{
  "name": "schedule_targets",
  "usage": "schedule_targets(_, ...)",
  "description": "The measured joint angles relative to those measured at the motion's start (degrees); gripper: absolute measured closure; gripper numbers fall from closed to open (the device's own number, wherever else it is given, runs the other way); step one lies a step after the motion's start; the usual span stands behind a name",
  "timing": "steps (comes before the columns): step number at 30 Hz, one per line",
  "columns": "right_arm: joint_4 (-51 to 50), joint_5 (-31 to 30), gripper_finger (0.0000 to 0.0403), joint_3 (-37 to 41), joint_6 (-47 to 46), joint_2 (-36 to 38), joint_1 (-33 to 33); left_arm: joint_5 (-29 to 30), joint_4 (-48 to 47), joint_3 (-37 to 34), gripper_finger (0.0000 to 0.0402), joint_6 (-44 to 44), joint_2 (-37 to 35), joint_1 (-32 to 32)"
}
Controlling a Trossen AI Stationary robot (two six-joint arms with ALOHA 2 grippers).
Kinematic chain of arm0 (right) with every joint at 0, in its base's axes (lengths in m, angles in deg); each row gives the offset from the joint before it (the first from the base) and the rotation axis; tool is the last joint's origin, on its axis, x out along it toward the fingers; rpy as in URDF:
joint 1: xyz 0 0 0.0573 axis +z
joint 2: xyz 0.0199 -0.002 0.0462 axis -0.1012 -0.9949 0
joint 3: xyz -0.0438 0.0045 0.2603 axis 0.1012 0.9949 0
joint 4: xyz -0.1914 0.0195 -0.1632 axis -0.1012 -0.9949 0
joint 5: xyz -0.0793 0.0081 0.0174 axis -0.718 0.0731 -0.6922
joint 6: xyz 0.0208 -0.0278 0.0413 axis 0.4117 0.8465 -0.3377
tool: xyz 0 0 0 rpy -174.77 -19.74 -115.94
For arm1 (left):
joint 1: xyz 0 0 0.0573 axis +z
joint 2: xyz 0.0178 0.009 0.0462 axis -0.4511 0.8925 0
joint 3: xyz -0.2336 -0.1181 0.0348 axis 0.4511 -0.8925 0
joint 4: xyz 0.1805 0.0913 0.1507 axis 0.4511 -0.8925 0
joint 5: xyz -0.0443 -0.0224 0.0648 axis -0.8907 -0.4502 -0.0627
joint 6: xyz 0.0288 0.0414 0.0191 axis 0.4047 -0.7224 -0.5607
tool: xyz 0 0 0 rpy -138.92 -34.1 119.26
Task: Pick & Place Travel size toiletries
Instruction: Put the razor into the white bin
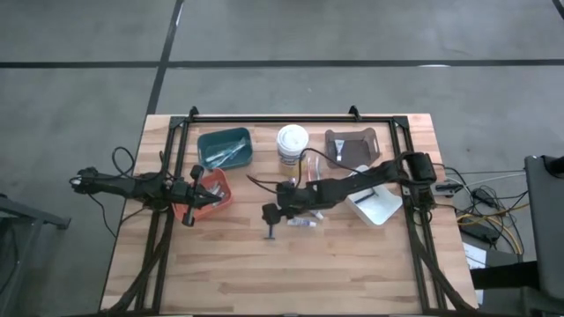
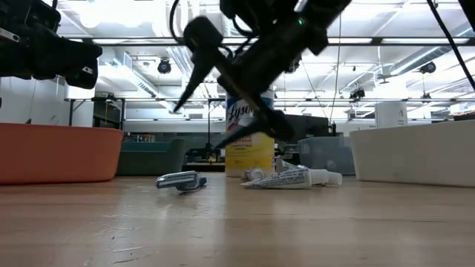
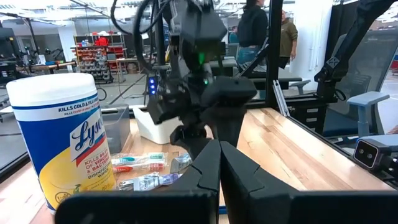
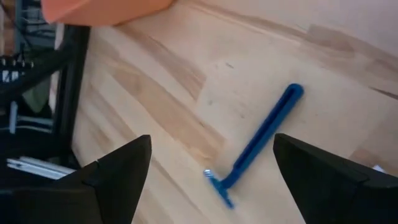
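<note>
Blue razor (image 4: 258,144) between open right claw (image 4: 211,177) fingers.

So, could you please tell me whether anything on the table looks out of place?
Only mildly: a blue razor lies loose on the bare wood, apart from the bins, between the right gripper's open jaws. A few toiletries also lie loose by the wipes tub.

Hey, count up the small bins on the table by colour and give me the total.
teal bin: 1
orange bin: 1
grey bin: 1
white bin: 1
Total: 4
</note>
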Motion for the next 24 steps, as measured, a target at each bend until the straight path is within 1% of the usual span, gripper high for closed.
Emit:
schedule_targets(3,-6.01,-1.30,0.0076,-4.04,-1.90,-0.23,-0.01,0.00,0.00,-0.01,0.0394,0.00,0.01,0.01)
schedule_targets(8,-17.41,-1.77,0.0071,-14.87,-2.49,-2.86,-0.02,-0.02,0.02,0.00,0.0394,0.00,0.00,0.01)
schedule_targets(17,-37.64,-1.28,0.0066,-33.20,-7.02,-13.30,-0.02,0.02,0.11,0.00,0.0394,0.02,0.02,0.01)
schedule_targets(24,-52.65,3.18,0.0064,-46.44,-11.00,-22.61,-0.12,0.01,0.09,-0.01,0.0394,0.00,0.02,0.01)
